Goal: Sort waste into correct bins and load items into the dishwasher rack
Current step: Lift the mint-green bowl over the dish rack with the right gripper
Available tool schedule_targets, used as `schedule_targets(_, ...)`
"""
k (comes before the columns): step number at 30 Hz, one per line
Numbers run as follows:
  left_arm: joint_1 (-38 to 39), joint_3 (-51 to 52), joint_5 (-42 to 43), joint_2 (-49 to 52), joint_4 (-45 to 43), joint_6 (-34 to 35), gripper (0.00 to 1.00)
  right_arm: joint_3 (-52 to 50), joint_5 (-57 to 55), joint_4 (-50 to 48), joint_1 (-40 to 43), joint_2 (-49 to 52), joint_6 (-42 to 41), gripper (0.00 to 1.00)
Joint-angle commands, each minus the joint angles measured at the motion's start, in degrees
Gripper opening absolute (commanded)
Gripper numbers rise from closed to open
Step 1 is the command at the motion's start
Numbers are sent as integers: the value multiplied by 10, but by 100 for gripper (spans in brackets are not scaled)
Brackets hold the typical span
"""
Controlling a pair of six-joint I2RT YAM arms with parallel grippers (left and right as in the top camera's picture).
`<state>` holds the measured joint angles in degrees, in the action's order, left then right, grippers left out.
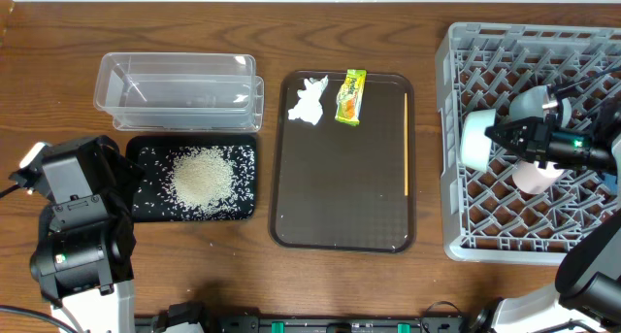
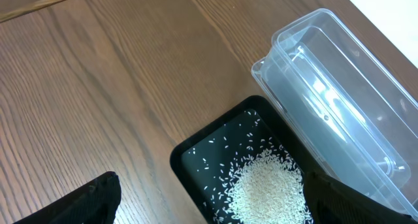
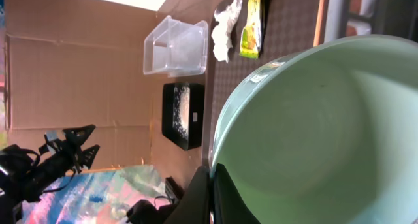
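My right gripper (image 1: 500, 137) is shut on the rim of the pale mint-white bowl (image 1: 474, 139), held on its side over the left part of the grey dishwasher rack (image 1: 543, 238). The bowl fills the right wrist view (image 3: 313, 132), with the fingers (image 3: 212, 194) pinching its rim. A pink cup (image 1: 536, 177) lies in the rack under the arm. The rice heap (image 1: 202, 177) lies in the black tray (image 1: 146, 209), beside the clear tub (image 1: 179, 88). The tissue (image 1: 309, 101) and snack wrapper (image 1: 350, 96) lie on the brown serving tray. My left gripper (image 2: 209, 208) is open above the black tray's left end. The blue bowls are mostly hidden behind my right arm.
The brown serving tray (image 1: 342, 207) sits mid-table with a thin orange stick (image 1: 406, 144) along its right side. A pale rounded item (image 1: 529, 102) rests in the rack behind my right gripper. The left arm's base (image 1: 73, 246) stands at the front left.
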<state>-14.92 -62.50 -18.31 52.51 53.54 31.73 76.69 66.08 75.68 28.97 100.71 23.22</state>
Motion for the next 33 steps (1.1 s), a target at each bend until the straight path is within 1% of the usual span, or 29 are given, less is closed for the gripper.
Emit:
schedule_targets(1, -3, -10, -2, -2, 0, 5, 91, -7, -23, -3, 15, -3, 11, 1)
schedule_targets(6, -3, -10, -2, -2, 0, 5, 91, -7, -35, -7, 39, -3, -5, 1)
schedule_targets(12, -3, -10, -2, -2, 0, 5, 91, -7, -20, -11, 88, -3, -4, 1)
schedule_targets(17, -3, -10, -2, -2, 0, 5, 91, -7, -24, 0, 97, -3, 2, 1)
schedule_targets(21, -3, -10, -2, -2, 0, 5, 91, -7, -51, 4, 98, -3, -5, 1)
schedule_targets(26, -3, -10, -2, -2, 0, 5, 91, -7, -39, 22, 101, -3, -4, 1)
schedule_targets(28, -3, -10, -2, -2, 0, 5, 91, -7, -6, 40, 104, -5, 19, 1)
schedule_targets(33, -3, -10, -2, -2, 0, 5, 91, -7, 51, 120, 124, -26, 113, 1)
